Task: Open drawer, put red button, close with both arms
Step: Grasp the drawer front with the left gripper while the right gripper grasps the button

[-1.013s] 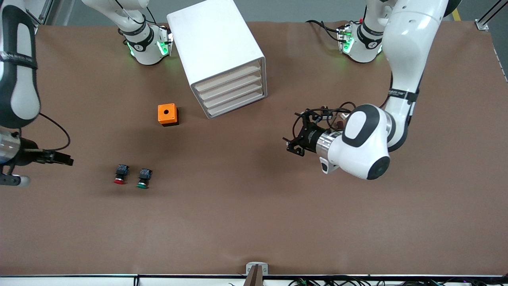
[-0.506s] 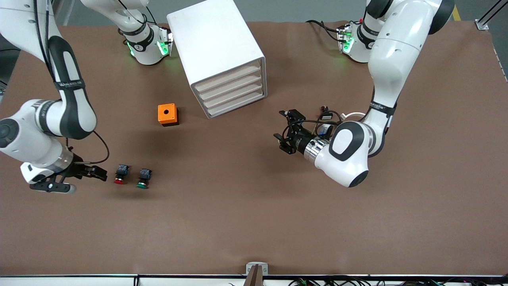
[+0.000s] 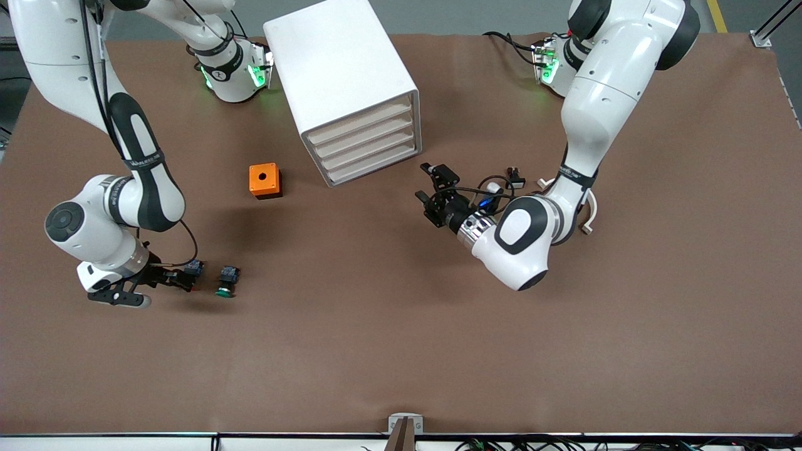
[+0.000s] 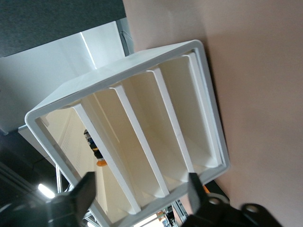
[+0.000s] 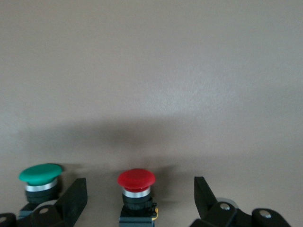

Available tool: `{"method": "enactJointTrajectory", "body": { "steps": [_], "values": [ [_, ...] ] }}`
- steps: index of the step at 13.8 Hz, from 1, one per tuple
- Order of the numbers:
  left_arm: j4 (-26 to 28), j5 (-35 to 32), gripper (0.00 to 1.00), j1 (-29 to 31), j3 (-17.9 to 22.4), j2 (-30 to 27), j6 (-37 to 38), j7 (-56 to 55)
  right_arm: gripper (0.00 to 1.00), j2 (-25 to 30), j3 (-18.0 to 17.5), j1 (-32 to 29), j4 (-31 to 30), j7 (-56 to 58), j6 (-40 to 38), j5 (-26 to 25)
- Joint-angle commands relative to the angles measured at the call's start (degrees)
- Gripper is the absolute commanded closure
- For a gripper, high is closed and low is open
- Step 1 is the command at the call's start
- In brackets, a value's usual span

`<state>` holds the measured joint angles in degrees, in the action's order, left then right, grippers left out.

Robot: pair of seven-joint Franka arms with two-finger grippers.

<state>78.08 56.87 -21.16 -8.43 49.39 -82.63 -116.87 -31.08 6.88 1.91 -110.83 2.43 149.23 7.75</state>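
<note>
**Both pincers stood ready, drawer shut, button not yet gripped**

The red button [image 5: 136, 188] lay on the brown desk [image 3: 401, 351] toward the right arm's end, close to the front camera, with the green button [image 3: 226, 281] just beside it. In the right wrist view it sat between the two fingers of the right pincer [image 3: 178, 279], which was spread wide a little above the desk. The fingers stood apart from the button on both sides, so nothing was gripped.

The drawer [image 3: 362, 122], topmost of four in the white cabinet [image 3: 341, 81], looked fully shut, its cream front level with the three fronts below. The left pincer [image 3: 432, 190] hung over the desk near the cabinet's front, toward the left arm's end. In the left wrist view its fingers [image 4: 195, 187] were wide open and pointed at the drawer fronts, holding nothing.

An orange box [image 3: 264, 180] stood on the desk beside the cabinet, farther from the front camera than the two buttons.

I judge that the first step, opening the drawer, was in hand, and the right arm was prepared for the pick. Next, the left pincer would need to reach the top front and catch its edge, not a lower one. The right pincer would need to close on the red body without touching the green button.
</note>
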Motion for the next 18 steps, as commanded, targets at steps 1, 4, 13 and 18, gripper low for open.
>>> {"method": "enactJointTrajectory", "body": {
  "steps": [1, 4, 13, 18],
  "values": [
    [-1.0, 1.4, 0.42, -2.0, 0.2, 0.7, 1.8, -2.0, 0.0, 0.3, -0.6, 0.2, -2.5, -0.6, 1.4, 2.3],
    [-0.2, 3.2, 0.52, -3.4, 0.2, 1.2, 2.0, -2.9, 0.0, 0.3, -1.3, 0.2, -4.2, -0.6, 1.4, 4.4],
    [1.7, 8.4, 0.55, -6.2, 0.1, 4.9, 2.6, -10.8, 0.0, 0.3, -1.3, 0.0, -5.1, -0.1, 0.0, 4.4],
    [2.2, 8.6, 0.55, -9.2, -0.3, 4.9, 2.5, -11.0, 0.0, -0.2, -1.3, 0.0, -5.0, -0.1, -0.2, 4.4]
  ]
}}
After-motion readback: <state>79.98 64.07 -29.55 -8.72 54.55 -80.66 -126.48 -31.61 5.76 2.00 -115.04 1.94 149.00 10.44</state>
